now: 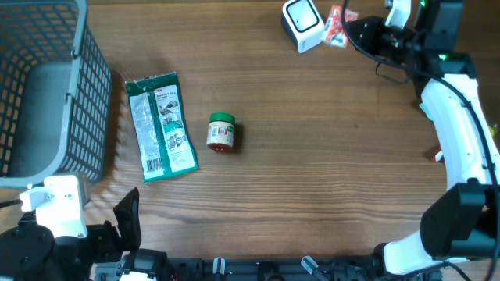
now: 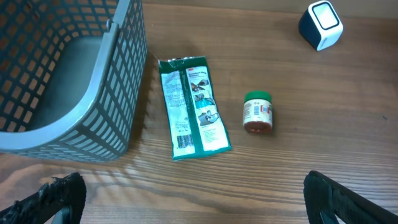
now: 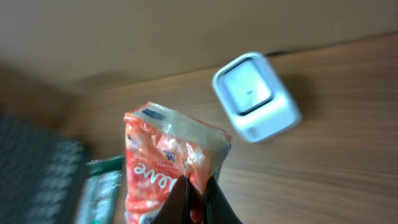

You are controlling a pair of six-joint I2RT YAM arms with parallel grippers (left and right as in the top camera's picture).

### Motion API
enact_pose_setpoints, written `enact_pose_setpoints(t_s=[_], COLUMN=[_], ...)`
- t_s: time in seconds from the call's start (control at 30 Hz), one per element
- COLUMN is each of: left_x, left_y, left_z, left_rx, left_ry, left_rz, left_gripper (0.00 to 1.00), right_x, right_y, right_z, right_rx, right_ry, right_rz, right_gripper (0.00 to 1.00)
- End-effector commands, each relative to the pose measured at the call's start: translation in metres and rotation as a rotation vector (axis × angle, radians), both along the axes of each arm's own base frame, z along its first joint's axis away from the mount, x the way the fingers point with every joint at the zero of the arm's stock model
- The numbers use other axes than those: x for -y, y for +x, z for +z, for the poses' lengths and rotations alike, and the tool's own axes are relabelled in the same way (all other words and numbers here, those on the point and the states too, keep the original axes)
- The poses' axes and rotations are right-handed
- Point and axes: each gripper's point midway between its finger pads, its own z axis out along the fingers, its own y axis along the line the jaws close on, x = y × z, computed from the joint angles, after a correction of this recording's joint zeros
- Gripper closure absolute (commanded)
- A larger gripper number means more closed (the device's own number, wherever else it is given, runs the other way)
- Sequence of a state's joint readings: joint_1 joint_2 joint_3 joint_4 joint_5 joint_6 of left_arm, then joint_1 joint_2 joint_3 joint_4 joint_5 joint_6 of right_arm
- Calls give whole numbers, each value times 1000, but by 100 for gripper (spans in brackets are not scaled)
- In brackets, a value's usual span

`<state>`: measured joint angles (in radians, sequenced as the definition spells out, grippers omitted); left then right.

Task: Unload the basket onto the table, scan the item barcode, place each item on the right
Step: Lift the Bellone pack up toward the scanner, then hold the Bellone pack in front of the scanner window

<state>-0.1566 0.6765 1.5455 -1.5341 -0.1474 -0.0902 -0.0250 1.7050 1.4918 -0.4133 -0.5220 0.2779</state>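
Brown wood-grain table point(image 1: 328, 179) beneath a plain beige wall point(image 3: 124, 31).

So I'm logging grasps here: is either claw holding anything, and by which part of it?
The right claw is shut on the orange snack packet, pinching it at one end edge. The left claw is open and holds nothing.

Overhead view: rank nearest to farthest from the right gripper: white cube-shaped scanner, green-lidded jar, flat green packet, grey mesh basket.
From the right gripper, shut on the orange snack bag:
1. white cube-shaped scanner, right beside it
2. green-lidded jar, mid-table
3. flat green packet, left of the jar
4. grey mesh basket, far left
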Motion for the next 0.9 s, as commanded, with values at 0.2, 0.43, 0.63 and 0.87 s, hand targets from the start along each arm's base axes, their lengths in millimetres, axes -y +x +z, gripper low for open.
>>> enact_pose_setpoints(t_s=[0.2,0.43,0.63,0.87], left_x=[0,0,1,1], left_y=[0,0,0,0], left_z=[1,1,1,1], left_rx=[3,3,3,3], left_ry=[6,6,6,6], left_rz=[-8,-8,-8,-8], left_gripper=[0,0,0,0], right_x=[-8,-25,-30,-40], right_y=[20,53,91,108], right_z=[69,39,8,-39], right_rx=[278,228,173,153], right_ry=[-866,-1237,-1576,-1644], right_rz=[-227,-143,-82,8], right_gripper=[96,96,96,96])
